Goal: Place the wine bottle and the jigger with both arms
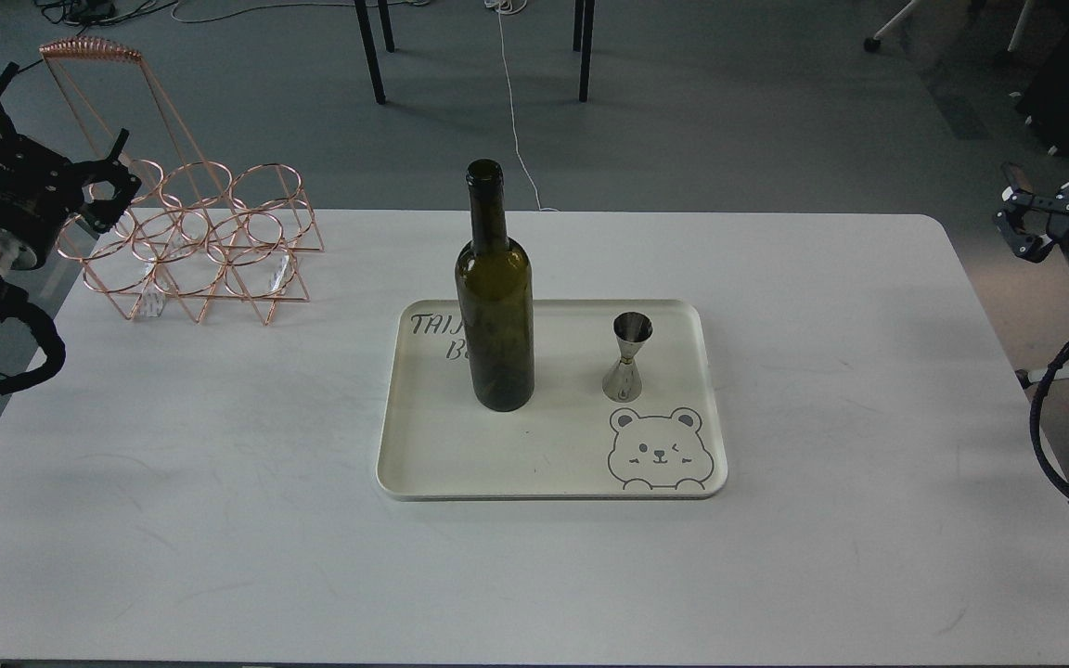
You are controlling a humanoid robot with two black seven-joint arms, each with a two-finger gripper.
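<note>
Standing upright on the cream tray [423, 478], the wine bottle [495, 311] occupies the tray's left-middle part, partly covering the printed lettering there. The jigger [628, 357] stands upright on the same tray, to the right of the bottle and apart from it, just above the bear drawing [656, 450]. The tray lies near the middle of the white worktop [219, 520]. A copper wire rack [196, 237] sits at the worktop's far left corner. The left gripper [110, 181] hovers at the left edge, in front of the rack, its 2 fingers spread apart and holding nothing. The right gripper [1022, 218] hangs off the worktop's right edge, its fingers likewise parted and empty.
</note>
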